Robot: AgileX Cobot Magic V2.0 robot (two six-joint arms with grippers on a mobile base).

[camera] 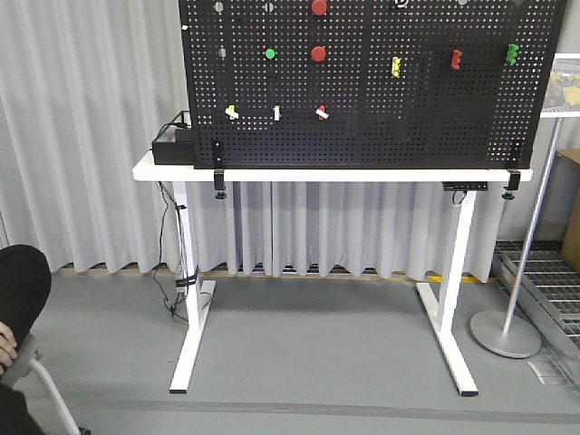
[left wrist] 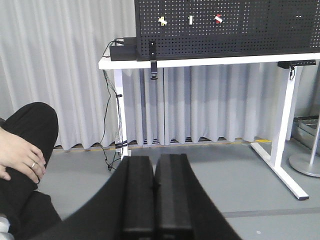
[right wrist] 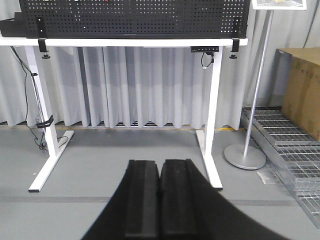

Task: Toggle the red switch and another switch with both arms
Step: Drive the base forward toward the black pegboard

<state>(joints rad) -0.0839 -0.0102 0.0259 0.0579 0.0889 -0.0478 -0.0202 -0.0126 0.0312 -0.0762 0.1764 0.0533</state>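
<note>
The red switch (camera: 322, 112) is sitting in the bottom row of the black pegboard (camera: 408, 127), rightmost of three small toggles, its white lever tip leaning off to one side. The other switch (camera: 232, 112), the white lever on the pale yellow base, is sitting at the left end of that row, with a straight white toggle (camera: 277, 112) standing between them. My left wrist camera is catching all three high in its view, well away from me. Above them, two big round red buttons (camera: 318, 53) and a green one (camera: 270, 53) are showing, and off to the right a yellow, a red and a green fitting are hanging in a row. The pegboard is standing upright on a white table (camera: 163, 170), clamped at its bottom corners, with a black box (camera: 172, 149) sitting just beside its left edge and cables trailing down the table leg. I'm holding my left gripper (left wrist: 155, 190) low over the grey floor (camera: 317, 335), its black fingers pressed flat together with nothing between them. My right gripper (right wrist: 160, 195) is doing the same: fingers touching, gripping nothing, pointing under the table. Pale grey curtains (camera: 82, 136) are hanging behind everything. To the right, a pole stand on a round base (camera: 505, 333) is standing near the table foot, with metal grating (right wrist: 295, 165) and a cardboard box (right wrist: 300, 90) beyond it. On my left a person's hand (left wrist: 22, 160) is resting on a black-clad knee.
</note>
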